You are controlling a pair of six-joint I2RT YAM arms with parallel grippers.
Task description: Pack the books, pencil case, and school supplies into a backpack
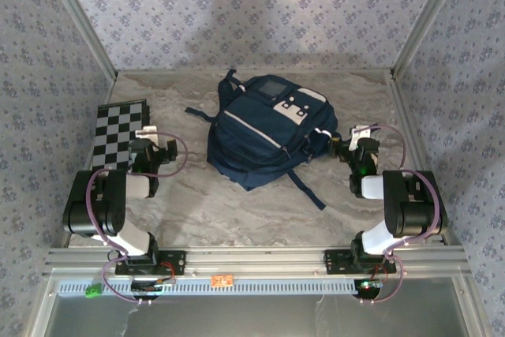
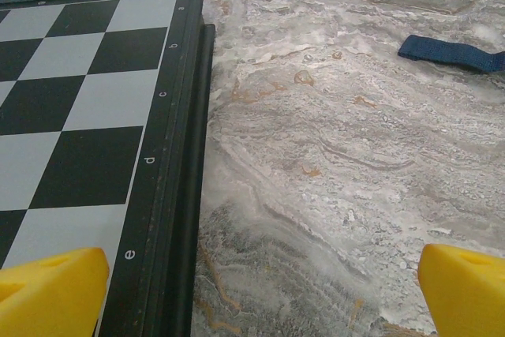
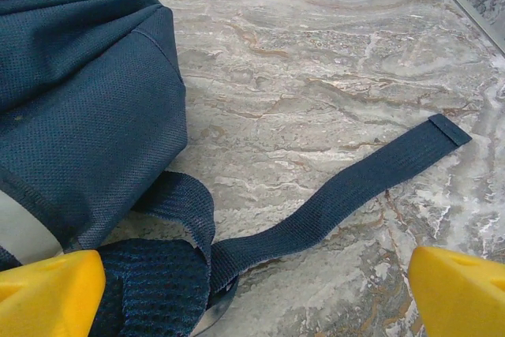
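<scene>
The navy backpack (image 1: pixel 267 132) with white patches and a white diagonal stripe lies flat in the middle of the table, straps spread out. In the right wrist view its fabric side (image 3: pixel 79 108) and a loose strap (image 3: pixel 355 187) lie on the marble. My right gripper (image 1: pixel 338 144) sits just right of the backpack, open (image 3: pixel 252 297), the strap running under the gap between its yellow fingertips (image 3: pixel 461 290). My left gripper (image 1: pixel 156 144) stands open (image 2: pixel 260 297) left of the backpack, over bare marble beside the board. The books, pencil case and school supplies are out of view.
A black-and-white checkered board (image 1: pixel 118 128) lies at the left edge of the table; its dark frame (image 2: pixel 177 155) runs beside my left fingertip (image 2: pixel 51 290). A strap end (image 2: pixel 454 53) lies far right. Patterned walls enclose the table on three sides.
</scene>
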